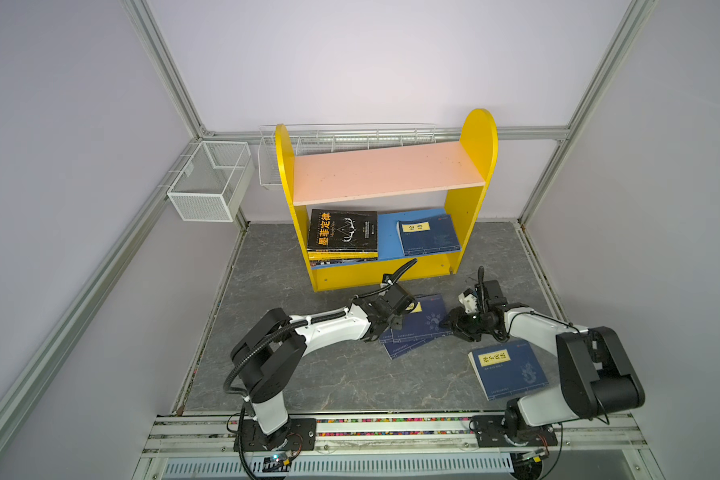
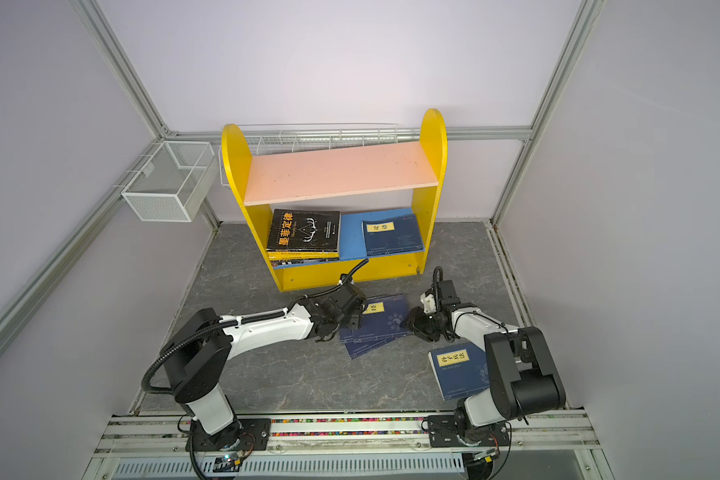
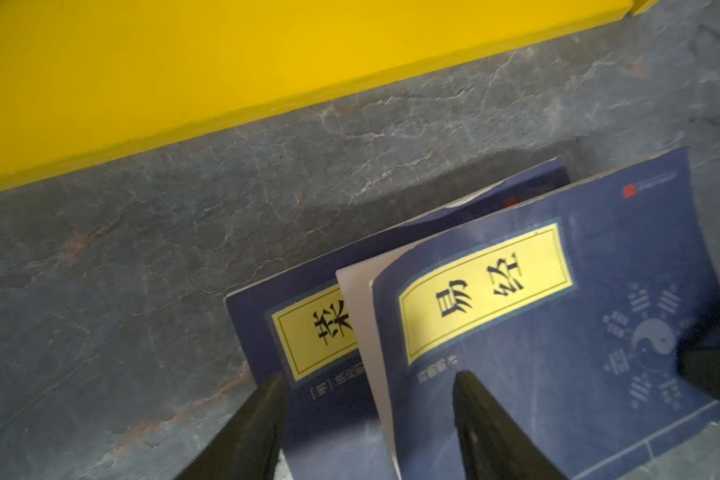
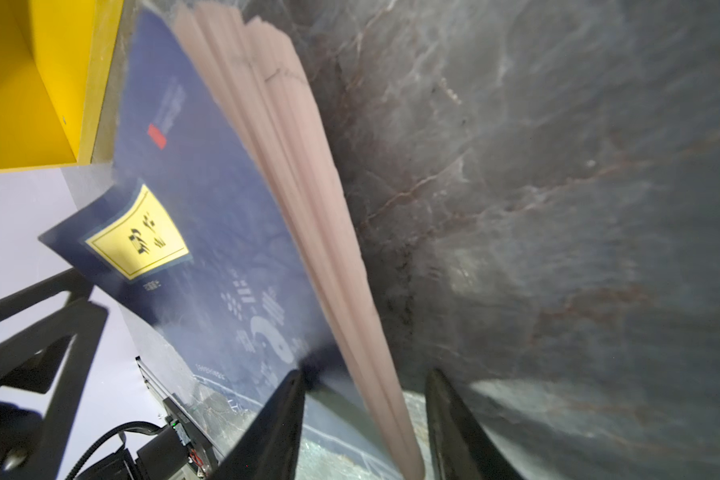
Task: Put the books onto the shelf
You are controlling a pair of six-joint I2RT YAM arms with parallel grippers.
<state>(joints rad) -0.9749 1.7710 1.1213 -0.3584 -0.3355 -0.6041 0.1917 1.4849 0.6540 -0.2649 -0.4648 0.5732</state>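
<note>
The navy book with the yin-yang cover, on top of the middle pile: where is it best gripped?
I would take the yin-yang book by its page edge, coming from the right arm's side. That edge is tilted up off the pile, so there is room beneath it; the right tool straddles it there, jaws apart.

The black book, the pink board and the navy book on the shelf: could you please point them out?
black book [image 1: 344,230]: a top view, cover centre.
pink board [image 1: 387,172]: a top view, middle of top face.
navy book [image 1: 431,239]: a top view, cover centre.
</note>
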